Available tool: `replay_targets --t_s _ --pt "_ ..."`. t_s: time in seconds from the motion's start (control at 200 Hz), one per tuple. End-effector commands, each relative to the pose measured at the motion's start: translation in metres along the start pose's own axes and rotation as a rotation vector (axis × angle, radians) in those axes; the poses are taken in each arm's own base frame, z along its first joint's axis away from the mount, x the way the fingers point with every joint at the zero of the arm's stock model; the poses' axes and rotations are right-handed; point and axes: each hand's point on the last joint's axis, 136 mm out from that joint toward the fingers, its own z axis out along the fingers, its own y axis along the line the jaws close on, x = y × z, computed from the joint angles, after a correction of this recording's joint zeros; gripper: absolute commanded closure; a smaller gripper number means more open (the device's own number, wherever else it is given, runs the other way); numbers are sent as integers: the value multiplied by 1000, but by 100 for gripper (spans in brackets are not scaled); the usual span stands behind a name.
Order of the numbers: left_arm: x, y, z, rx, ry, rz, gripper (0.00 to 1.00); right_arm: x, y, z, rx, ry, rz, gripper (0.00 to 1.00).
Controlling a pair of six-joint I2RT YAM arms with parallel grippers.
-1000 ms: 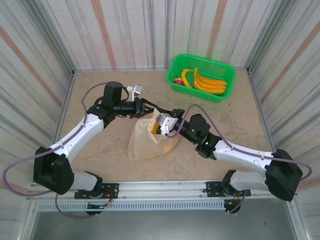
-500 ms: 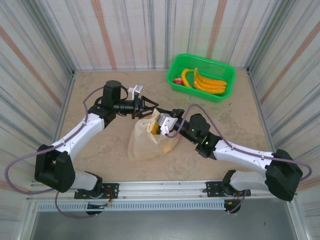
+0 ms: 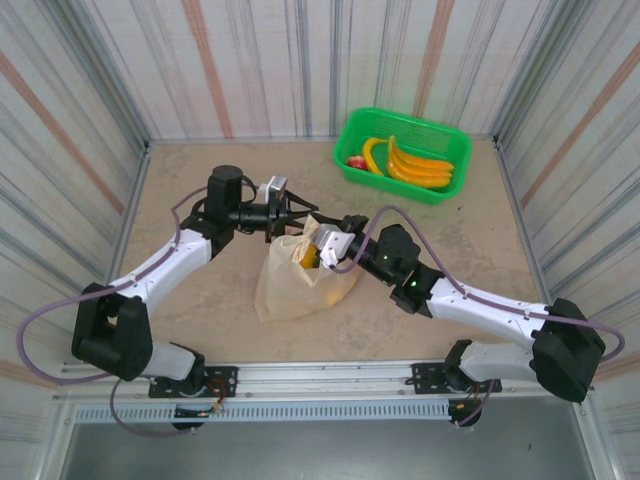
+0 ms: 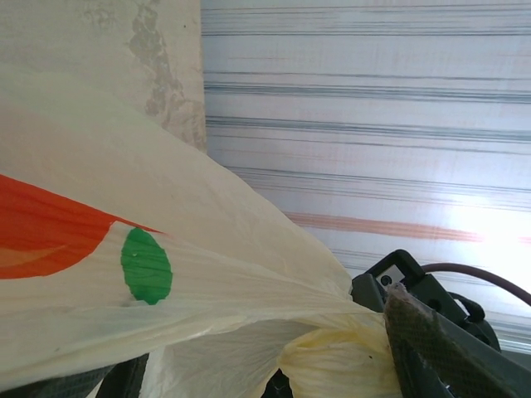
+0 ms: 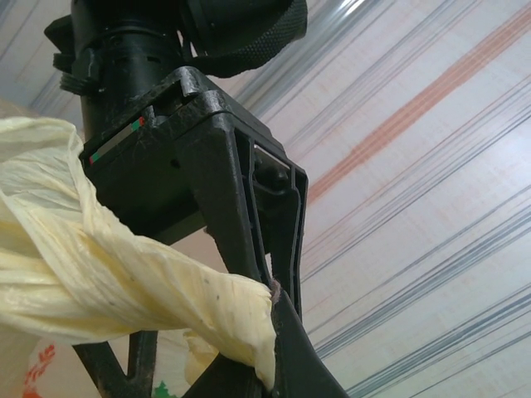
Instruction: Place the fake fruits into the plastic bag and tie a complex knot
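Striped wall [image 5: 431,166] behind, right wrist close-up: right pincer [image 5: 264,371] pinching twisted plastic bag [image 5: 99,282].

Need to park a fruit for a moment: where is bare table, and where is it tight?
Bare: the right side of the table between the green basket and the right arm; the far-left corner beyond the left arm; the near strip in front of the plastic bag. Tight: the centre, where the left gripper and right gripper meet at the bag's top.
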Motion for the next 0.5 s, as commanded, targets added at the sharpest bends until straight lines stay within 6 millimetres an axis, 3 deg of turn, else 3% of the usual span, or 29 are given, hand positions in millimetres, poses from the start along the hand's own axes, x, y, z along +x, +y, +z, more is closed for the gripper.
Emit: replay_targets --t_s 0.0,0.195,0.491 --pt "10 -24 1 88 65 22 21 -12 -7 6 4 -31 16 100" --pt "5 -38 2 126 61 24 22 -12 -3 8 -9 -27 11 100" --pt "8 -43 1 150 79 33 47 -9 1 10 -11 -11 -1 100"
